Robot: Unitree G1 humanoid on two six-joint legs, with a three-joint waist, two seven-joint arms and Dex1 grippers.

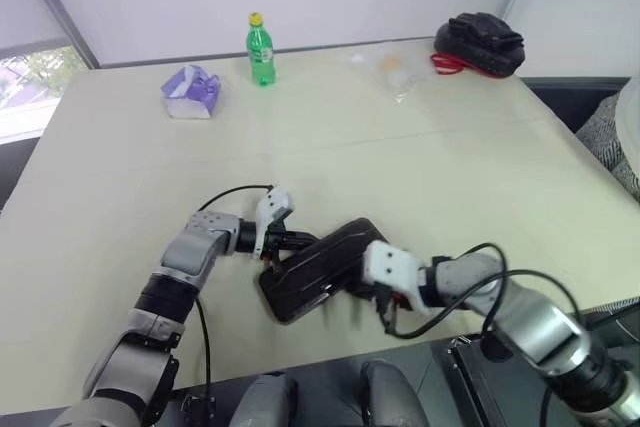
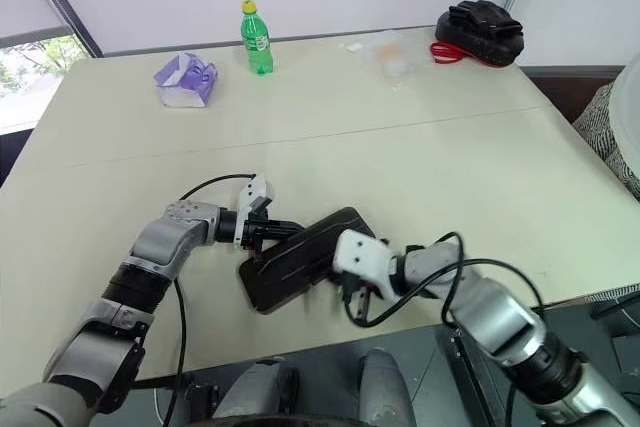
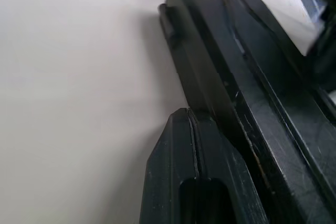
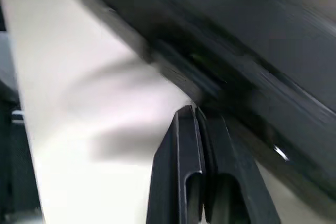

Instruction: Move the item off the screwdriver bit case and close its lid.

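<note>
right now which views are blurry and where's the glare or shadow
Right wrist view: streaky motion blur across the dark case, soft shadow on the table. Left wrist view: sharp, the case casting a faint shadow. Head views: mostly sharp, slight blur at the right gripper, even light, no strong glare.

1. The screwdriver bit case (image 1: pixel 318 269) is a flat, dark rectangular case lying skewed on the pale tabletop, in the lower middle of the head views.
2. The lid (image 2: pixel 305 252), dark and glossy, lies shut flat over it.
</note>
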